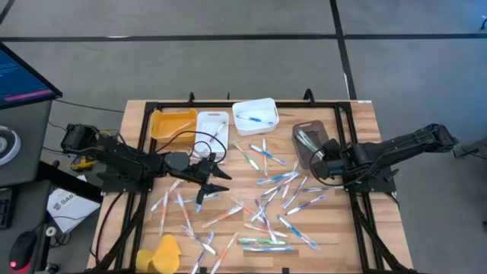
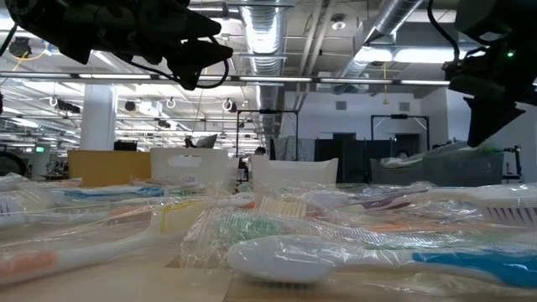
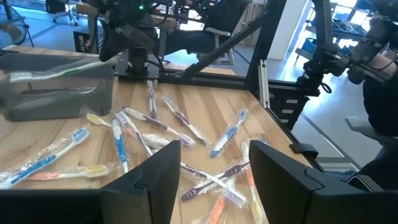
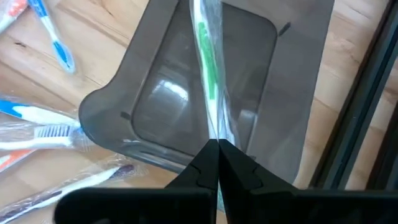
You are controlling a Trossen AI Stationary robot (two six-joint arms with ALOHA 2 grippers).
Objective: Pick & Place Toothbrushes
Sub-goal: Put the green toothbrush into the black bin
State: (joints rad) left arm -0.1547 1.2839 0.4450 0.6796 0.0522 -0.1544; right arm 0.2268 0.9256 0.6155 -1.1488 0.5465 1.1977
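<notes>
Many wrapped toothbrushes [image 1: 266,205] lie scattered on the wooden table [image 1: 358,114]. A green-and-white wrapped toothbrush [image 4: 208,68] stretches over the grey bin [image 1: 308,141], with my right gripper [image 4: 217,144] shut on it. In the left wrist view this toothbrush [image 3: 56,71] lies along the top of the bin [image 3: 56,93]. My left gripper [image 3: 214,168] hangs open above the toothbrushes left of the table's middle and touches nothing; in the high view it [image 1: 219,181] points toward the table's right. My right gripper pinches the near end of the green-and-white toothbrush [image 4: 213,127], wrapper included, between its two shut fingertips. The fingers come slanting down from above at the bin's near edge. The toothbrush runs away from the fingers along the length of the bin's opening.
An orange bin [image 1: 171,122] and two white bins [image 1: 211,125] [image 1: 255,114] stand along the far edge; the right one holds a blue toothbrush. A yellow lump [image 1: 163,255] lies at the near left. A black frame [image 1: 346,144] borders the table.
</notes>
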